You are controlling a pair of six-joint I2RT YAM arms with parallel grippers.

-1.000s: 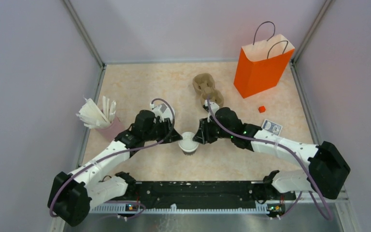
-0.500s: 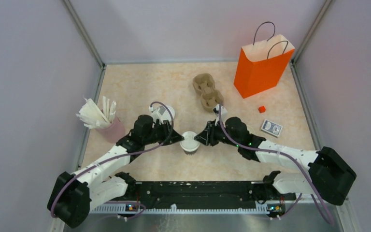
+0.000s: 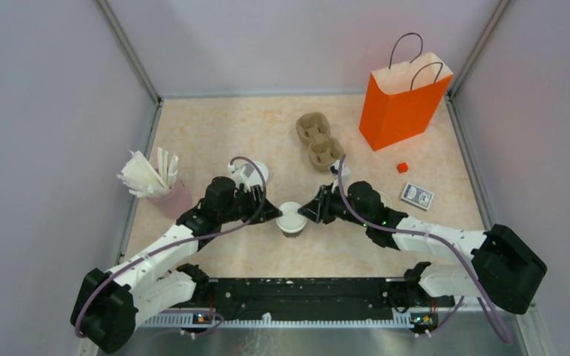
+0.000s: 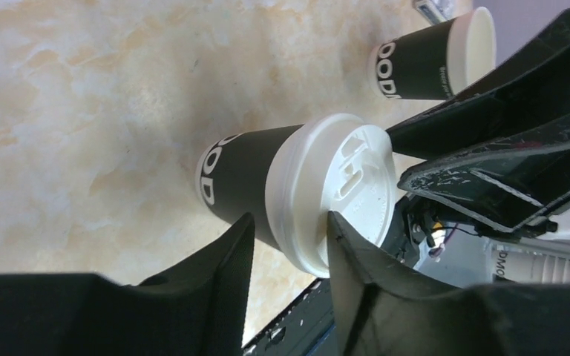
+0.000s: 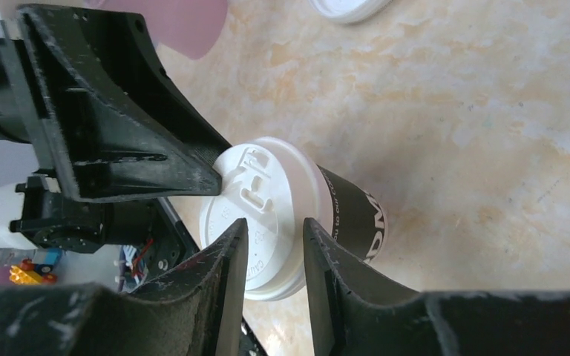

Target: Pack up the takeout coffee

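Observation:
The takeout coffee [image 3: 291, 218], a dark paper cup [image 4: 241, 178] with white lettering and a white lid [image 4: 345, 185], stands upright mid-table between both arms. My left gripper [image 3: 275, 215] reaches it from the left. Its jaws [image 4: 286, 224] straddle the lid's rim: one finger rests on the lid top, the other stands just off the cup wall. My right gripper [image 3: 306, 213] comes from the right. Its fingers [image 5: 276, 222] straddle the lid's [image 5: 267, 196] rim, one over the top, one under the skirt.
A second dark cup [image 4: 430, 59] stands open and lidless beyond the right arm. A white round lid [image 3: 252, 172] lies behind the left wrist. Brown pulp tray [image 3: 318, 139], orange bag [image 3: 402, 104], card box [image 3: 417, 196], small orange block [image 3: 402, 167], pink holder [image 3: 165, 194] at left.
The right wrist has turned a little at the lid. The left jaws squeezed the rim and eased off again. The cup has stayed in place.

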